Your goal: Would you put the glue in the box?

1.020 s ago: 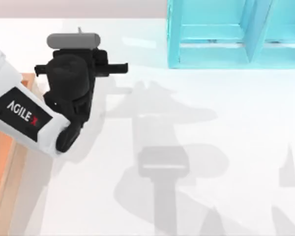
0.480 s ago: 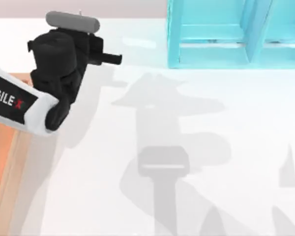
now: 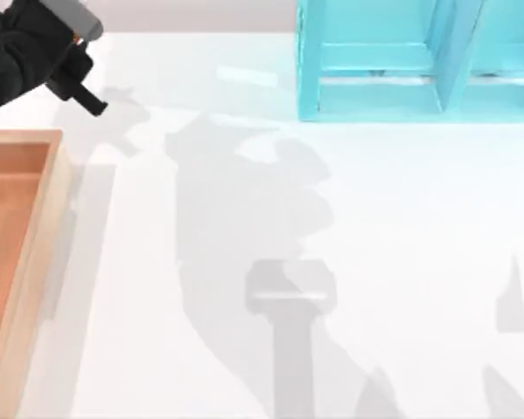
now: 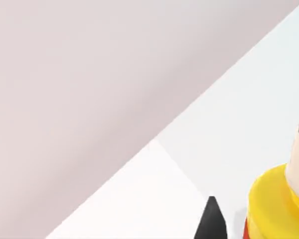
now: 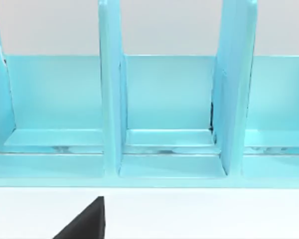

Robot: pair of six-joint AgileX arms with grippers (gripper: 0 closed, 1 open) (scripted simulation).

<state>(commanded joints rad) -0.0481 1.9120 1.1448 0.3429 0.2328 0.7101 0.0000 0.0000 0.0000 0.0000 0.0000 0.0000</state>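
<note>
The glue (image 4: 274, 206) is a yellow bottle with a white nozzle base and a strip of red label. It sits close to the left wrist camera, next to one black fingertip (image 4: 212, 224). My left gripper (image 3: 35, 52) hangs at the far left corner of the table, shut on the glue, just beyond the box's far rim. The box (image 3: 48, 227) lies along the left edge, with a pale wood rim and an orange-brown inside. A black part of my right gripper (image 5: 87, 221) faces the blue shelf.
A turquoise-blue shelf unit (image 3: 402, 61) with upright dividers stands at the back right; its compartments (image 5: 164, 114) fill the right wrist view. Arm shadows fall across the white table (image 3: 375, 218) in the middle.
My left arm has swung back and to the left, from the table's left-middle to its far left corner. The box's far corner, covered before, now shows.
</note>
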